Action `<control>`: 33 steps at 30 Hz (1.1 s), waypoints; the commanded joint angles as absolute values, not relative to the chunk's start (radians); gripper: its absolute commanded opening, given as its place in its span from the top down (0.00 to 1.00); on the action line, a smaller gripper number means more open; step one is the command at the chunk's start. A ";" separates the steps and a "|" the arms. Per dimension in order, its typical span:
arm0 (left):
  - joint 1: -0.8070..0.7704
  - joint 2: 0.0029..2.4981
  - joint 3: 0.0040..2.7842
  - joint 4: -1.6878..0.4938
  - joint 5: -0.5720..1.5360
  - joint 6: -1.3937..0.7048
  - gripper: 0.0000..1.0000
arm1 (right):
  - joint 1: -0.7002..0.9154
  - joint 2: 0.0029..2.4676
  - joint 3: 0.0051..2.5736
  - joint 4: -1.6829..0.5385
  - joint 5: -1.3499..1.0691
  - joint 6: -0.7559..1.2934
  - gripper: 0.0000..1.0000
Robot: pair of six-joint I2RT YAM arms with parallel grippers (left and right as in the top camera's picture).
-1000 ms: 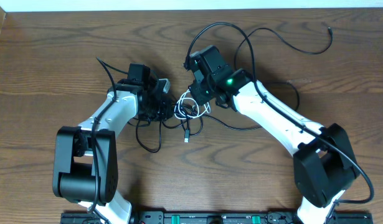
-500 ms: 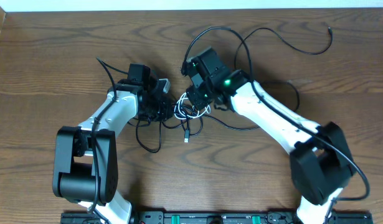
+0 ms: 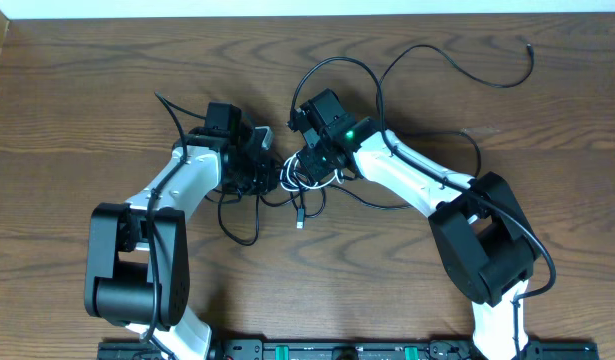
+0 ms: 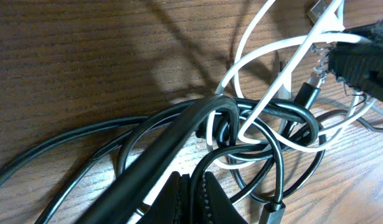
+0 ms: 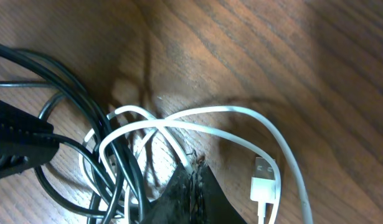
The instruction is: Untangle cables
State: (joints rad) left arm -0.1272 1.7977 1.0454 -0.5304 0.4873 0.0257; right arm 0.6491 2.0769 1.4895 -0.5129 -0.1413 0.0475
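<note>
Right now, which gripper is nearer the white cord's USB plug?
Right. The right gripper has its fingertips just beside the white USB plug. The left gripper is farther off, on the other side of the knotted black cord.

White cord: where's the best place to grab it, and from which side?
Grip the white cord on the bare stretch just behind its USB plug. There it lies right beside another white strand, but no black cord crosses it. Come down from above on the plug side, closing across the cord. Further in, its loops cross the black cord, so a pinch would likely catch both.
</note>
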 commanded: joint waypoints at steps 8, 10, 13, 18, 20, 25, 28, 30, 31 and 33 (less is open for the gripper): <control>-0.125 1.810 1.038 -0.534 0.458 0.001 0.92 | 0.658 2.060 1.522 -0.533 0.456 0.047 0.99; -0.125 1.810 1.038 -0.534 0.458 0.001 0.93 | 0.658 2.039 1.525 -0.529 0.493 0.047 0.99; -0.123 1.810 1.038 -0.534 0.435 -0.008 0.93 | 0.658 1.984 1.525 -0.521 0.529 0.047 0.99; -0.123 1.810 1.038 -0.534 0.394 -0.040 0.93 | 0.648 1.866 1.525 -0.519 0.533 0.047 0.99; -0.123 1.810 1.038 -0.534 0.390 -0.043 0.92 | 0.648 1.820 1.525 -0.519 0.532 0.047 0.99; -0.123 1.810 1.038 -0.535 0.365 -0.067 0.93 | 0.649 1.777 1.525 -0.531 0.432 0.055 0.99; -0.123 1.810 1.038 -0.536 0.366 -0.067 0.92 | 0.645 1.781 1.525 -0.562 0.279 0.083 0.99; -0.123 1.811 1.038 -0.538 0.385 -0.066 0.93 | 0.645 1.786 1.523 -0.580 0.046 0.099 0.83; -0.123 1.810 1.038 -0.538 0.385 -0.066 0.92 | 0.646 1.788 1.523 -0.585 -0.023 0.100 0.80; -0.122 1.810 1.038 -0.538 0.406 -0.065 0.93 | 0.647 1.796 1.523 -0.592 -0.121 0.101 0.78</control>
State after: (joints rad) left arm -0.1272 1.7977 1.0447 -0.5312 0.3874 -0.0559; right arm 0.6445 1.7844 1.5116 -0.5850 0.1200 0.0795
